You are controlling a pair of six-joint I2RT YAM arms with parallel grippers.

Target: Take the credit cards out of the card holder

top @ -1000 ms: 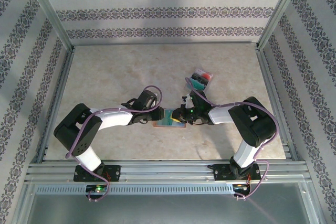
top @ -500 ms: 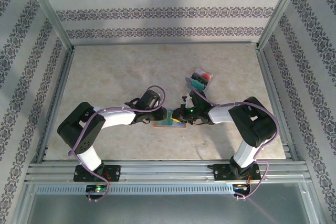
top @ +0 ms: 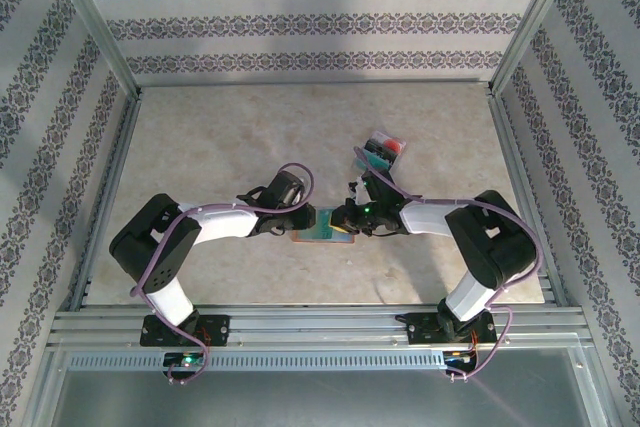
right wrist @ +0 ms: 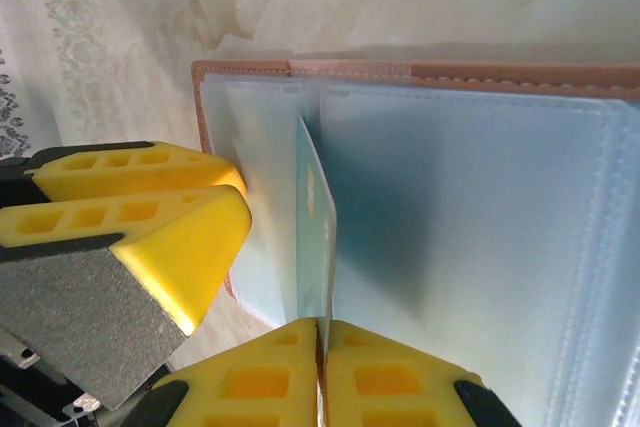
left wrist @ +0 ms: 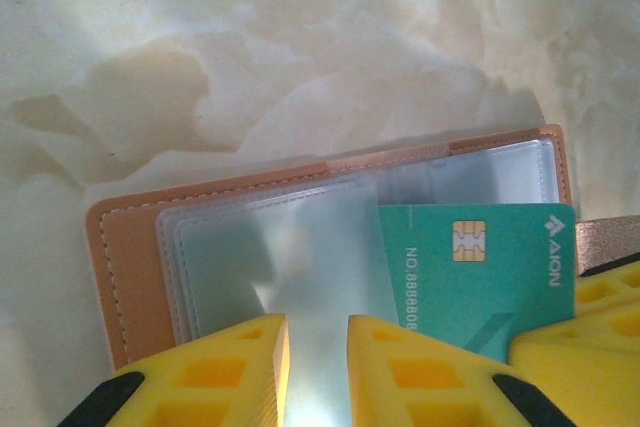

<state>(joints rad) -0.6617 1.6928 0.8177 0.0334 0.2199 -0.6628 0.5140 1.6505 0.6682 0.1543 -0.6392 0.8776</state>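
right end effector (right wrist: pixel 322 335): pressed together on the near edge of the teal credit card (right wrist: pixel 318 212), which is stood on edge between clear sleeves (right wrist: pixel 480 247).
left end effector (left wrist: pixel 318 339): narrowly parted, with a clear sleeve leaf lying flat beneath it; the card holder (left wrist: pixel 128 277) is judged to be steadied this way.
teal credit card: in the left wrist view its chip and number are exposed and it appears partly drawn from its pocket; the lower part is hidden behind yellow pads.
card holder: laid open on the worktop (top: pixel 220 137) between the two arms, salmon cover down and sleeves up.
loose cards (top: pixel 383 150): a small pile in red, teal and dark tones is laid further back, well apart from the holder.
handling, card: judged light, stiff and slick. It is best taken squarely on the exposed edge and drawn along the pocket's line so that binding is avoided.
handling, holder: judged light and floppy. It is likely to be dragged along unless it is held opposite the pull.
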